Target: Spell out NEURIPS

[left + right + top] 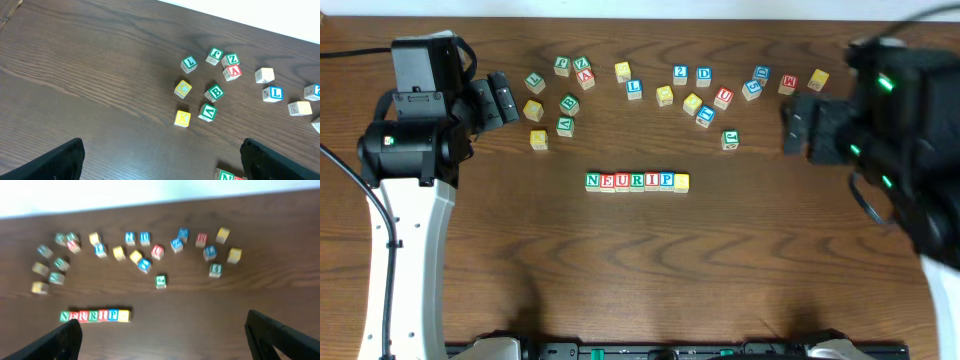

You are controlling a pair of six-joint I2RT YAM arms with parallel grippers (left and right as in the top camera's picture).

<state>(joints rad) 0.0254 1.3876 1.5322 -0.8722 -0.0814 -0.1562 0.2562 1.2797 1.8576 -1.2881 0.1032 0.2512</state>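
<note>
Seven wooden cubes stand in one touching row [637,181] at the table's middle: green N [593,181], red E, red U, green R, red I, blue P [667,181] and a yellowish-faced cube [682,182] at the right end. The right wrist view shows the whole row [95,315], blurred. Only the N cube [226,175] and a sliver of the E cube show at the bottom edge of the left wrist view. My left gripper [505,100] [162,145] is open and empty, far back left of the row. My right gripper [798,125] [162,322] is open and empty, back right of it.
Several loose letter cubes lie in an arc behind the row: a left cluster [560,100] [210,92], a blue L [634,88], a blue 2 [680,74], a blue D [703,76], a green cube [730,139] and others to the right [790,82].
</note>
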